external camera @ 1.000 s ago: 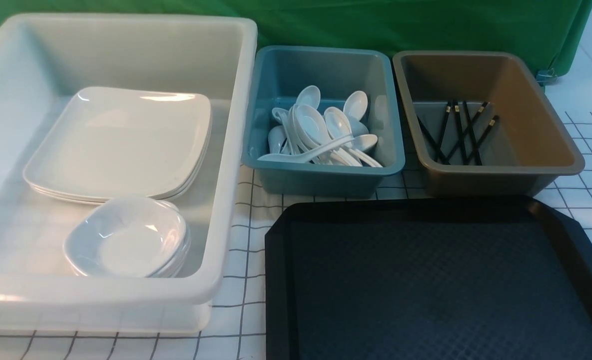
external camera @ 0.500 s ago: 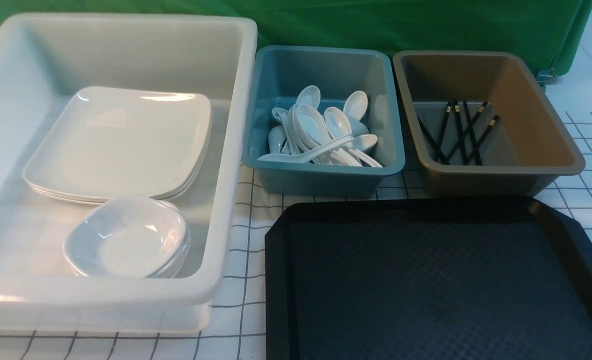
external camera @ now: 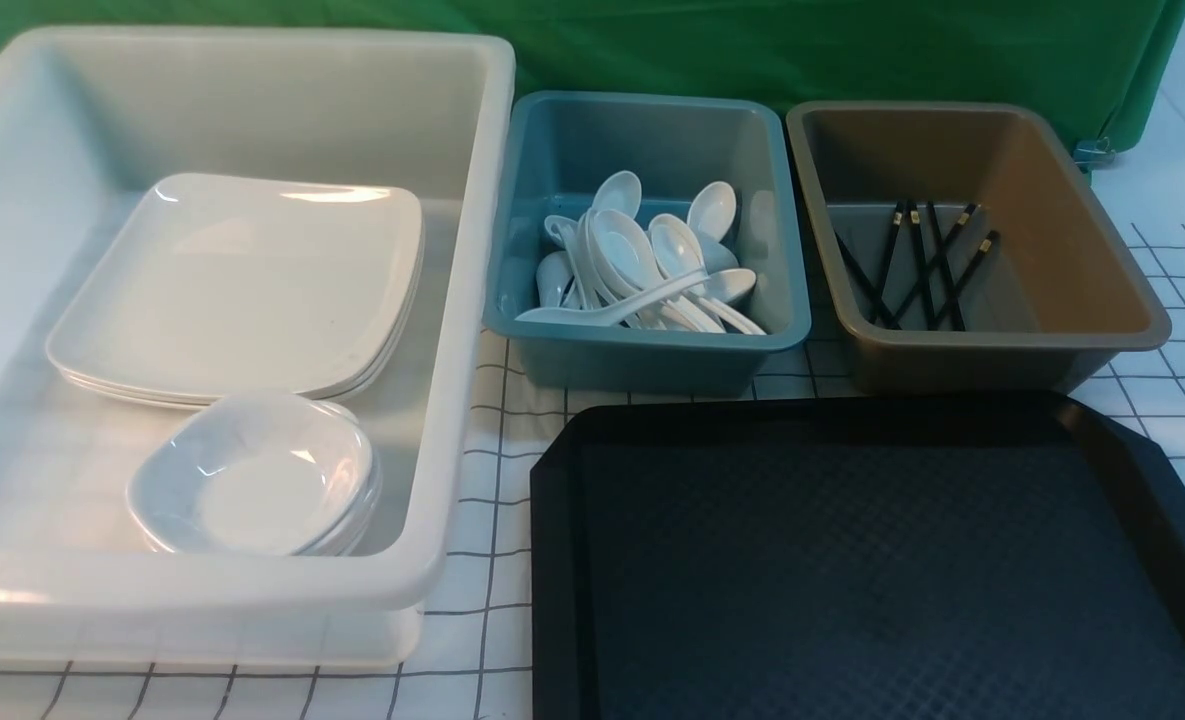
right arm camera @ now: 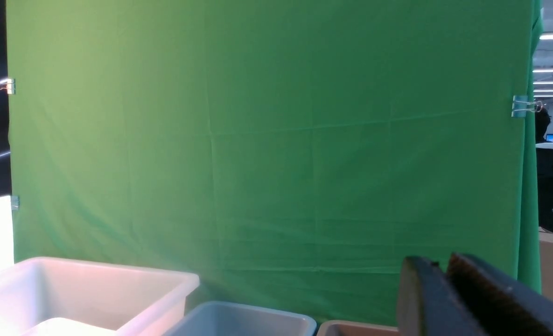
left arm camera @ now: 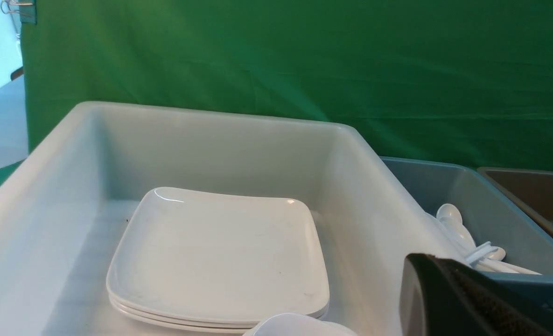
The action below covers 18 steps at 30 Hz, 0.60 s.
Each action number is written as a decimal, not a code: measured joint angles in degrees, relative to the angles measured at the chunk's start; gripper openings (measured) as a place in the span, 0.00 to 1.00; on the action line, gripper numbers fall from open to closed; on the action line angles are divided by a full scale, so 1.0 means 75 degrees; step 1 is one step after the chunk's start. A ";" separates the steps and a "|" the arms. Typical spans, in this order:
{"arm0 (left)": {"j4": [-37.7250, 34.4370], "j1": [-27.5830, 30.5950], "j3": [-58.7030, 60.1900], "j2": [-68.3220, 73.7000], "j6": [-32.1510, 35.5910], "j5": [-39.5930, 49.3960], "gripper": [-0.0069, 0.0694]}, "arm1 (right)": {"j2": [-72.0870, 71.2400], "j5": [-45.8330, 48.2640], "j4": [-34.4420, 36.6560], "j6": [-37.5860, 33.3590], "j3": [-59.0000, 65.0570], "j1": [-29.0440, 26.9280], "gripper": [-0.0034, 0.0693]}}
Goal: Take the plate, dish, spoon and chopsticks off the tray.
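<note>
A large white plastic tub [external camera: 472, 300] is seen at the left of the checked tablecloth [external camera: 492, 620], with a stack of large glossy white square plates [external camera: 242, 285] laid flat inside it and small white rounded-square dishes [external camera: 252, 475] nested just in front of them. The large black rectangular tray [external camera: 852, 570] with clipped corners is shown bare at front right; nothing is seen left on it, so the clearing is judged done. Behind the tray, a teal tub [external camera: 652, 345] is filled with a loose heap of small white soup spoons [external camera: 642, 265], and a brown tub [external camera: 1102, 290] is lined with thin black chopsticks [external camera: 912, 265].

The plates are judged stiff, slick and breakable, best pinched at a raised rim. The spoons are light and slippery, best taken by the handle; the chopsticks roll and are best gripped mid-length.

The right gripper [right arm camera: 449, 275] is shown with its pads slightly apart with nothing between them. The left gripper [left arm camera: 444, 294] is shut on nothing.
</note>
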 joint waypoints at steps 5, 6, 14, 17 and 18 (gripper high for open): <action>0.0335 0.0000 0.0000 -0.0043 0.0000 0.0018 0.10 | 0.0000 0.0000 0.0000 0.0000 0.0000 0.0000 0.19; 0.0519 0.0000 0.0042 -0.0102 0.0000 0.0036 0.10 | 0.0000 -0.0008 0.0000 0.0000 0.0000 0.0000 0.20; 0.1259 0.0054 0.1792 -0.1080 -0.0010 -0.0959 0.10 | 0.0000 -0.0041 0.0000 0.0000 0.0000 0.0000 0.22; 0.1268 0.0270 0.2576 -0.1567 -0.0018 -0.1281 0.10 | 0.0000 -0.0055 0.0000 0.0000 0.0000 0.0000 0.23; 0.1285 0.0341 0.2652 -0.1643 -0.0018 -0.1224 0.10 | 0.0000 -0.0055 0.0000 0.0000 0.0000 0.0000 0.23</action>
